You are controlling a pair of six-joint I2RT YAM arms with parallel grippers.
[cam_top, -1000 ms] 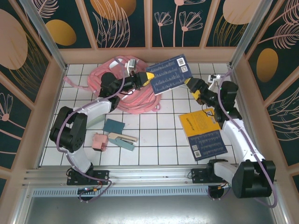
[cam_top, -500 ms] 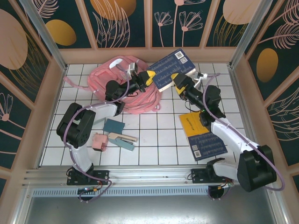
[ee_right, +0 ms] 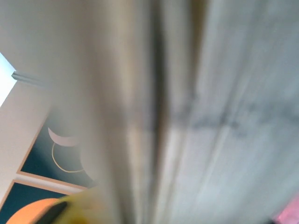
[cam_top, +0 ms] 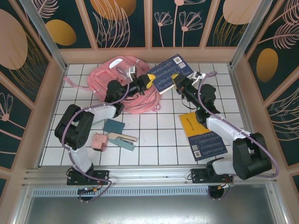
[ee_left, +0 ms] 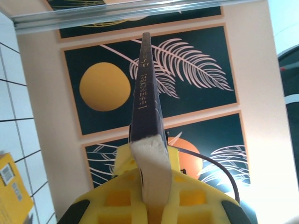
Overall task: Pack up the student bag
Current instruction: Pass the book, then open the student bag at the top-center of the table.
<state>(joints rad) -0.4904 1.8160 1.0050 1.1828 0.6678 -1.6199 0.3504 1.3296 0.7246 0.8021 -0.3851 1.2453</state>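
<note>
The student bag [cam_top: 100,81] lies slumped at the counter's [cam_top: 159,137] far edge, left of centre. Left jaws clench the dark blue book [cam_top: 169,74], held aloft just right of the bag. Right jaws meet the book's near edge; whether they are clenched cannot be told.

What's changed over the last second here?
The right gripper swung left to the near edge of the blue book; whether it grips yet is unclear. The left gripper still holds that book beside the student bag. The student bag and the yellow book stayed put.
</note>
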